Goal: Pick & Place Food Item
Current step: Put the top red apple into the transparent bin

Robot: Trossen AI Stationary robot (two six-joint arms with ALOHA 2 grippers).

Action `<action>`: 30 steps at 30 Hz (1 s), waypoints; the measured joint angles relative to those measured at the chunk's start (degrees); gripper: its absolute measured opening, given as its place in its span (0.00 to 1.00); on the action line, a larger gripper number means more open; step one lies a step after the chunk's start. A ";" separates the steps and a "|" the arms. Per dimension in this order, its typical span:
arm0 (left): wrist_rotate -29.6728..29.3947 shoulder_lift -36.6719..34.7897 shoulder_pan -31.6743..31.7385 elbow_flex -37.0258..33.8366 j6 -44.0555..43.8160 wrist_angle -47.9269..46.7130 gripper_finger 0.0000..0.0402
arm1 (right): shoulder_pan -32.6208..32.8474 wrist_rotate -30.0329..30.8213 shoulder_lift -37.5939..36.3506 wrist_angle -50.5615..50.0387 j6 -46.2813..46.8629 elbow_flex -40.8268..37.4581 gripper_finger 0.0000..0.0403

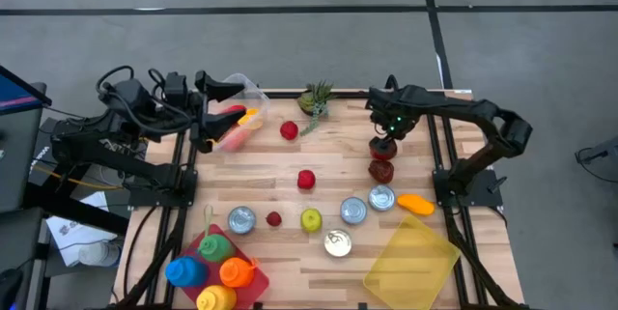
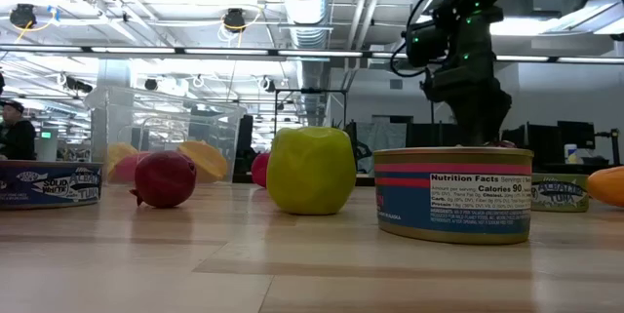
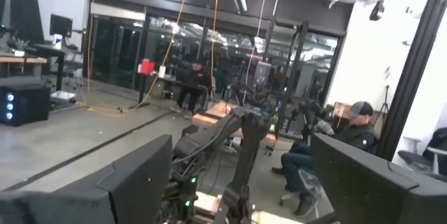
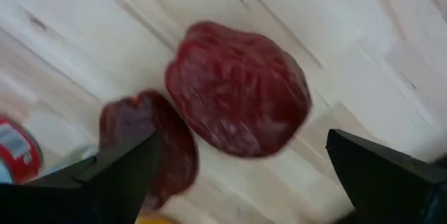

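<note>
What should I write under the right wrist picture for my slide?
Open right gripper hovering over two dark red food pieces on the wooden table.

The right tool (image 1: 383, 142) hangs near the tabletop's far right corner, fingers (image 4: 126, 172) spread apart. The left tool (image 1: 214, 107) waits at the far left corner, fingers parted.

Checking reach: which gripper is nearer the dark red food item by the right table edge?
Right. The right gripper hovers open directly above the dark red food item. The left gripper waits at the table's far-left corner, well away.
</note>
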 joint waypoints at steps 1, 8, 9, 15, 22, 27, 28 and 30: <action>0.00 0.04 0.00 0.00 0.00 -0.23 0.82 | -0.07 -0.13 -0.08 1.56 0.55 -0.58 0.99; 0.00 0.80 0.00 0.00 -0.09 -0.38 0.80 | -3.65 -1.41 -0.45 7.66 1.63 -5.14 0.97; 0.00 0.82 0.00 0.00 -0.34 -0.33 0.80 | -4.15 -2.27 -0.48 8.28 1.61 -5.64 0.97; -0.02 0.84 0.00 0.00 -1.98 -0.45 0.79 | -4.64 -7.71 -0.46 12.60 2.52 -7.19 0.89; -0.02 0.86 0.00 0.00 -1.98 -0.47 0.79 | -4.91 -10.02 -0.67 13.65 4.58 -8.74 0.62; -0.81 0.86 0.00 0.00 -1.86 -0.53 0.79 | -4.89 -10.30 -0.67 14.98 4.43 -8.79 0.47; -1.44 0.86 0.00 0.00 -1.58 -0.53 0.79 | -4.87 -10.39 -0.67 15.33 4.39 -8.77 0.44; -1.95 0.85 0.00 0.00 -1.49 -0.56 0.79 | -4.88 -10.77 -0.66 16.14 4.26 -8.77 0.40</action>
